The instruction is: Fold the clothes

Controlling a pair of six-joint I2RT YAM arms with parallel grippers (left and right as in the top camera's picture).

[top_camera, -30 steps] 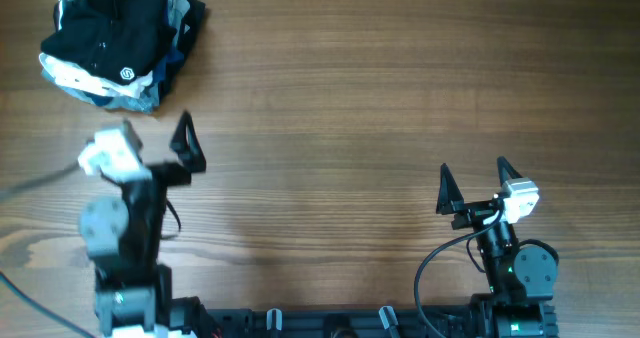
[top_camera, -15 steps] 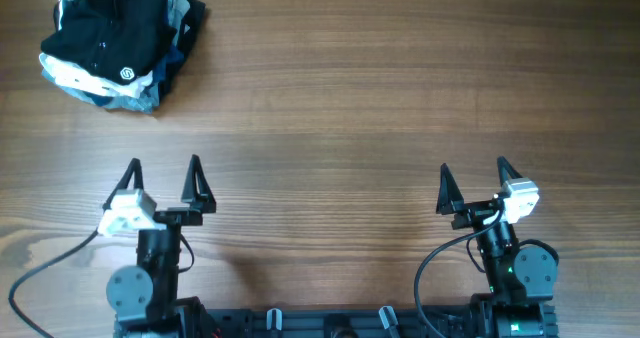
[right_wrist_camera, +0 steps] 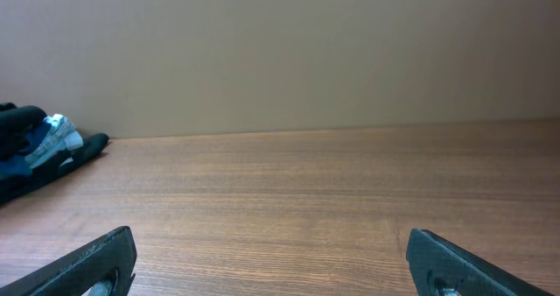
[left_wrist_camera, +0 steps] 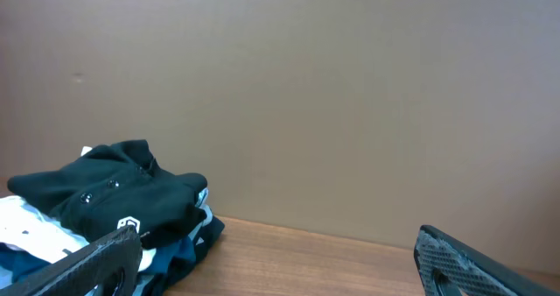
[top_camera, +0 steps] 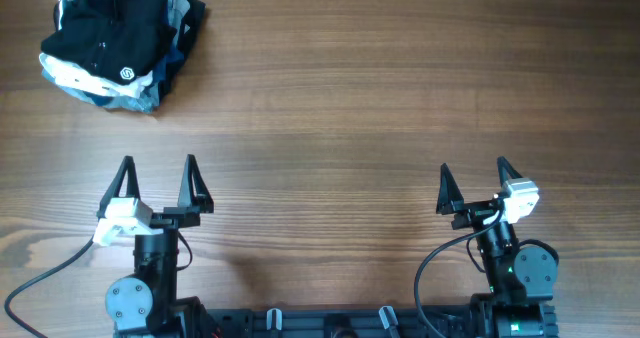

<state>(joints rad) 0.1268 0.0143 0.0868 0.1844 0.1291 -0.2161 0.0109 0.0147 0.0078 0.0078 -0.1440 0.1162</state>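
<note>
The black garment [top_camera: 105, 33] lies at the far left corner of the table [top_camera: 350, 98], on top of a small pile; its white logo [top_camera: 127, 73] faces up near the front edge of the bundle; under it a white garment with black stripes [top_camera: 62, 70] and blue pieces [top_camera: 172, 50] stick out at the sides. From the left wrist view the garment shows as a compact, slightly humped bundle, not spread flat; how neat its edges are I cannot tell.

Nothing touches the garment; both arms sit well apart from it at the near edge of the table. The left hand [top_camera: 158, 164] is spread wide and empty, fingers pointing toward the far side; the right hand [top_camera: 473, 166] is likewise spread wide and empty, with bare wood between its fingers in its own wrist view.

The change is on the left: a second ago the left arm was turned and reached toward the pile, its hand just short of the clothes; half a second ago it had swung back and squared up; now it has settled a little lower, matching the right arm, which has not moved; the pile looks unchanged throughout.

That retreat with an empty hand suggests the left arm has finished with the pile; given the compact bundle, the fold is probably done, though this could equally be a reset before a new reach.
</note>
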